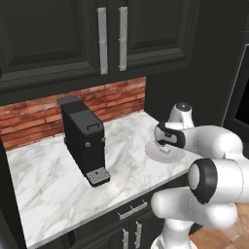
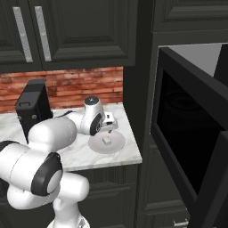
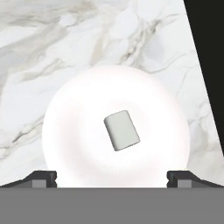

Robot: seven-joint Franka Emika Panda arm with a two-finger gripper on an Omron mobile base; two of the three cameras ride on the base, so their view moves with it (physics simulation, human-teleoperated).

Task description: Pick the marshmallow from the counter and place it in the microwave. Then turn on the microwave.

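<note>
While gripper gapes, marshmallow mid-plate, near counter edge

A kitchen: marble counter, dark cabinets, microwave.

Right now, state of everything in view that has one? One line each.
pincer: open, above the plate, holding nothing
marshmallow: lying on the plate, not gripped
plate: flat on the counter, near its right end
microwave: door swung open
coffee machine: upright on the counter, nothing on its drip tray
upper cabinets: doors shut
</note>
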